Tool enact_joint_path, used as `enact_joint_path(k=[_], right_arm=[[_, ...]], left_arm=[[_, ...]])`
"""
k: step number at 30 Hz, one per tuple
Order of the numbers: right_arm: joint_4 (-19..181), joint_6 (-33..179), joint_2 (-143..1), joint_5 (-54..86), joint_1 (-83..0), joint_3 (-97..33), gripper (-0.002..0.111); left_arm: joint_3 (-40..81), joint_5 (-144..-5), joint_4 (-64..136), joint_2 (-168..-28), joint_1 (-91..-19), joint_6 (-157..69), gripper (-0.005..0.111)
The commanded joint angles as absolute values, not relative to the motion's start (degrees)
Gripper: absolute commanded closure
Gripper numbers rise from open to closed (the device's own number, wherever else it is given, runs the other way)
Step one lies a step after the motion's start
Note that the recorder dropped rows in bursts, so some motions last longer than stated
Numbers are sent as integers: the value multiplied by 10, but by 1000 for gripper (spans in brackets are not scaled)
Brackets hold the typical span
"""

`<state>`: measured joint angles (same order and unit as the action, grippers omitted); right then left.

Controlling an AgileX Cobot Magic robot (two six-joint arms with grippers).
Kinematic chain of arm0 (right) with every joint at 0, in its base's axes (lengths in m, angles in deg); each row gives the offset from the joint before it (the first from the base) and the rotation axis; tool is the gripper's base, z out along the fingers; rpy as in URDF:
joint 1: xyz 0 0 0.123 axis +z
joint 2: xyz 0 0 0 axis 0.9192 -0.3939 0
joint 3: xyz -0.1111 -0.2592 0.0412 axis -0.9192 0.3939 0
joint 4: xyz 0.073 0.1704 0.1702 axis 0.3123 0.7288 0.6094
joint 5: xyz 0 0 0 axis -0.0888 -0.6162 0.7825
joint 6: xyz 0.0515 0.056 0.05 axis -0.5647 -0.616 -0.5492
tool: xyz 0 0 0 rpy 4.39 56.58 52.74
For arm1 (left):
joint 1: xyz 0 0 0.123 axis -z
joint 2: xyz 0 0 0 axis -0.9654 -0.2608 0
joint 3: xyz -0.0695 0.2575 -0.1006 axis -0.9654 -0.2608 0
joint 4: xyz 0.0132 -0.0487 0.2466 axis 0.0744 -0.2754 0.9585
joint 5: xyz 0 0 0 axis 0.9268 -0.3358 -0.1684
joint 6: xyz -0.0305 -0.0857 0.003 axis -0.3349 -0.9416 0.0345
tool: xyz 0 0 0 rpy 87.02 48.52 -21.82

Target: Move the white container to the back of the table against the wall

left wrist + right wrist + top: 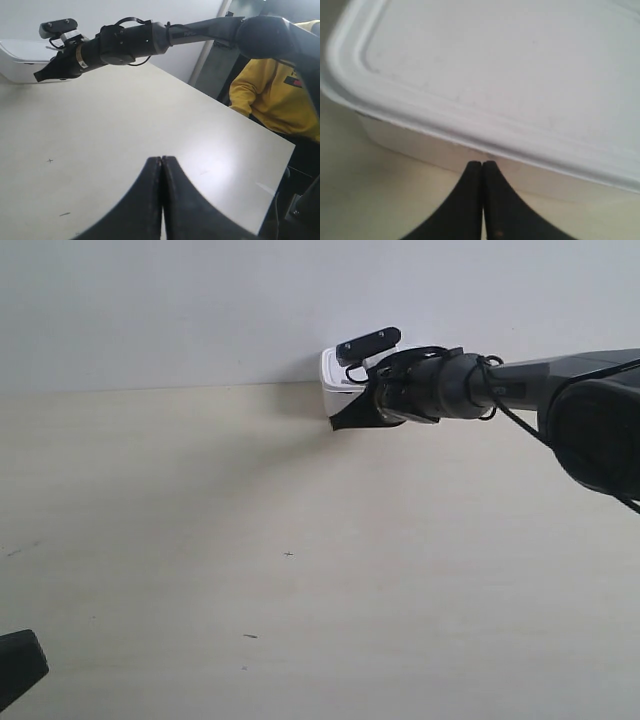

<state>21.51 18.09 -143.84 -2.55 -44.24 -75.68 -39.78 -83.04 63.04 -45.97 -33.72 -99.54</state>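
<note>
The white container point(335, 390) rests on the cream table point(250, 540) at the back, right by the grey-white wall point(200, 300). The right arm largely hides it in the exterior view. In the right wrist view its rimmed lid point(495, 65) fills the upper part of the picture. My right gripper point(483, 164) is shut, its tips at the container's side wall just under the lid rim, holding nothing. My left gripper point(162, 160) is shut and empty, well above the table far from the container point(22, 62); in the exterior view only a dark corner point(18, 665) of that arm shows.
A person in a yellow top point(280, 85) sits beyond the table's far edge point(240, 120) in the left wrist view. The right arm point(520, 385) stretches across the back of the table. Tiny dark specks point(288, 554) mark the tabletop.
</note>
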Motion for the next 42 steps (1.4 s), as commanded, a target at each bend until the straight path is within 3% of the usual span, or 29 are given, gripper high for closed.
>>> enact_joint_path(k=[1,10,16,26,42], right_arm=[[218,160,-1387,12,-435,-710,108],[203,90,-1246,95,-435,-537,108],[208,62,-1076,163,-435,-377,108],[274,65,-754,237,-435,-157,108],[339,64,-417,300,-435,71,108]], left_arm=[[-400,-829,630,-457,-339,-993,107],[-400,-833,630,-457,-339,-993,107],[-400,-871,630,-446,-339,-995,107],[-400,-849,643,-316,-339,-1056,107],[-400,-955,797,-285,-338,-1204,107]])
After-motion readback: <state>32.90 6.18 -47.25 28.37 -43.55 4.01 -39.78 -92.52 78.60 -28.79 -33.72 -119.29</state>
